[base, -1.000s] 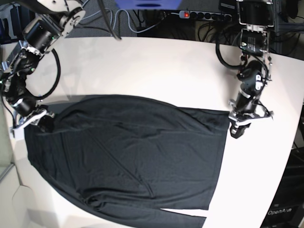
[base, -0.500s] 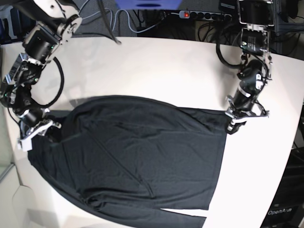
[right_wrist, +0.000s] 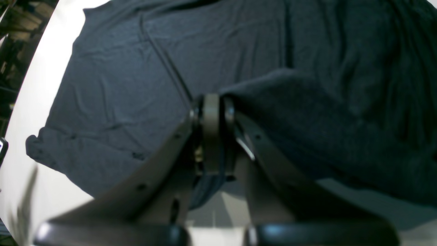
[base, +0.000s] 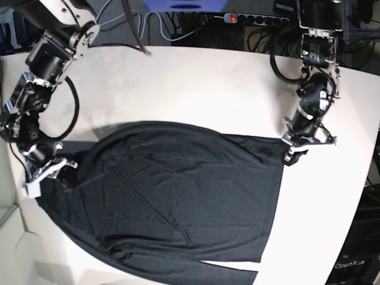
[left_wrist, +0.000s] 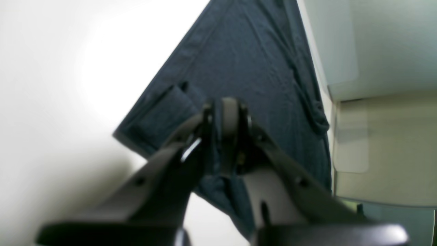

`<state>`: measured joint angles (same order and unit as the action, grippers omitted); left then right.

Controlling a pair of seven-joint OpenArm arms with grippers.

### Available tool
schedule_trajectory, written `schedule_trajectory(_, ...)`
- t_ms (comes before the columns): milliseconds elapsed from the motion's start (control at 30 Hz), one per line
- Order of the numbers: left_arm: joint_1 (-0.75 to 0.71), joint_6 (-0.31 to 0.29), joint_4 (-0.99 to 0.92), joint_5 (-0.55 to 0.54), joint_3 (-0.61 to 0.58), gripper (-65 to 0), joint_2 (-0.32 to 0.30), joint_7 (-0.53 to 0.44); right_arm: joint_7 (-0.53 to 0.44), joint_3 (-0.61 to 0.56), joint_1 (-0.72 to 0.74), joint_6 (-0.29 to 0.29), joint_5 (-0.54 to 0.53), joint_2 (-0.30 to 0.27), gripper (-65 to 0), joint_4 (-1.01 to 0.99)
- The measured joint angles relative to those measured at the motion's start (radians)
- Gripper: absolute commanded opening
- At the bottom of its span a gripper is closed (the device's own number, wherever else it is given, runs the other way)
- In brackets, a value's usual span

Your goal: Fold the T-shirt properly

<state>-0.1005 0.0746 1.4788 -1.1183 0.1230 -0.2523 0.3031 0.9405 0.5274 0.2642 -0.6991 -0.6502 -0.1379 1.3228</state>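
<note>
The black T-shirt point(base: 178, 196) lies spread on the white table point(base: 196, 89). The left gripper point(base: 292, 155) pinches its corner at 3 o'clock, and the right gripper point(base: 56, 169) pinches its edge at 9 o'clock. If the arms pull unevenly, I think the thin fabric may slip from the jaws or bunch up.

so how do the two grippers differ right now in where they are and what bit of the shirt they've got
The left gripper pinches the T-shirt at its corner on the base view's right, by a straight hemmed edge; the right gripper pinches the opposite end.
Cloth beyond the left gripper lies mostly flat on the white table; at the right gripper a thick fold is lifted and bunched.
Shared: both have their fingers shut on the black fabric.
</note>
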Motion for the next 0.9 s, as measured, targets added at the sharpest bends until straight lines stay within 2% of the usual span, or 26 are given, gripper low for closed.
schedule_trajectory(267,0.002,-0.003,-0.007,0.0,0.0,-61.1,0.0,0.0,-0.002,-0.013,0.0,0.0,-0.003,0.0,-64.9,0.0)
schedule_trajectory(333,0.013,-0.003,-0.032,-0.003,0.0,-55.5,0.0,0.0,-0.002,-0.013,-0.001,0.0,-0.002,-0.001,-64.9,0.0)
schedule_trajectory(467,0.018,-0.003,-0.059,-0.001,0.0,-38.5,0.001,0.0,-0.003,-0.013,-0.001,0.0,-0.003,0.0,-64.9,0.0)
schedule_trajectory(567,0.018,-0.003,-0.059,-0.001,0.0,-28.9,0.001,0.0,-0.002,-0.013,-0.001,0.0,-0.003,0.0,-64.9,0.0)
schedule_trajectory(900,0.018,-0.007,-0.053,-0.002,-0.001,-27.5,0.003,0.0,0.001,-0.013,-0.002,0.0,-0.003,0.0,-64.9,0.0)
